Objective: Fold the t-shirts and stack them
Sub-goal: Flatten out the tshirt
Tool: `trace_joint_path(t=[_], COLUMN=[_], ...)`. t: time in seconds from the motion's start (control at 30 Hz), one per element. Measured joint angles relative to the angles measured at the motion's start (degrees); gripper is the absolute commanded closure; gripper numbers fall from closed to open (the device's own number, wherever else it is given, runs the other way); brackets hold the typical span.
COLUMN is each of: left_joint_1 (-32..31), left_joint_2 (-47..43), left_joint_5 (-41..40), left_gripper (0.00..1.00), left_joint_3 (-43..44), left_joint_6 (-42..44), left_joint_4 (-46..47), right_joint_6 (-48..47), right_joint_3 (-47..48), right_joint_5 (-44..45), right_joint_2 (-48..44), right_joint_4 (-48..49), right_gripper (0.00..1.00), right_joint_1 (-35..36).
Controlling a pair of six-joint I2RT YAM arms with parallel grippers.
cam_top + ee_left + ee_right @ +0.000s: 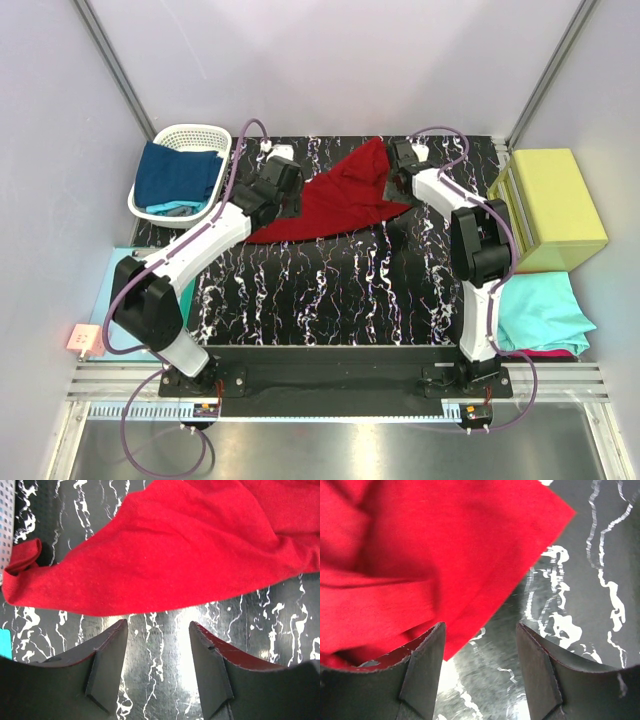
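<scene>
Crumpled dark red t-shirt (335,200) lies toward 12 o'clock on the tabletop (330,290). Left end effector (157,627) at its 9 o'clock and right end effector (480,630) at its 3 o'clock both gape apart, empty.

Red t-shirt (165,555) beyond gaping left end effector (157,645).

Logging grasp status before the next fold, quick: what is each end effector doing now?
Left end effector: open, holding nothing, just short of the red t-shirt.
Right end effector: open, holding nothing, at the shirt's edge.
</scene>
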Motion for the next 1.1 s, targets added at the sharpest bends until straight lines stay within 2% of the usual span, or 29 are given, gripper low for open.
trace_joint_path(t=[0.3, 0.53, 0.63, 0.67, 0.77, 0.8, 0.87, 0.9, 1.1], left_joint_1=[-1.2, -1.4, -1.5, -1.5, -1.6, -1.6, -1.6, -1.6, -1.7], left_joint_2=[-0.5, -1.2, -1.3, -1.4, -1.4, -1.5, -1.6, -1.6, -1.7], left_joint_5=[0.0, -0.1, -0.1, -0.1, -0.3, -0.3, -0.3, -0.3, -1.0], left_gripper=[0.44, 0.44, 0.44, 0.44, 0.44, 0.44, 0.44, 0.44, 0.46], left_joint_3=[-2.2, -3.0, -3.0, -3.0, -3.1, -3.1, -3.3, -3.5, -4.3], left_joint_6=[-0.1, -0.1, -0.1, -0.1, -0.1, -0.1, -0.1, -0.1, -0.4], left_joint_4=[-0.1, -0.2, -0.2, -0.2, -0.2, -0.2, -0.2, -0.2, -0.4], right_joint_6=[6.0, 8.0, 8.2, 8.1, 8.2, 8.4, 8.6, 8.9, 10.3], right_joint_3=[2.4, 8.0, 9.4, 9.8, 10.6, 10.6, 10.6, 10.5, 6.8], right_joint_5=[-0.5, -2.3, -3.0, -3.1, -3.1, -3.1, -3.1, -3.2, -3.0], right_joint_2=[6.0, 9.5, 10.4, 10.6, 11.2, 11.2, 11.2, 11.2, 9.2], right_joint_4=[-3.6, -4.5, -4.9, -5.0, -5.1, -5.1, -5.2, -5.2, -2.5], right_gripper=[0.33, 0.32, 0.39, 0.47, 0.62, 0.72, 0.86, 1.00, 1.00], right_joint_1=[-2.9, -2.9, -2.8, -2.8, -2.8, -2.8, -2.8, -2.8, -2.8])
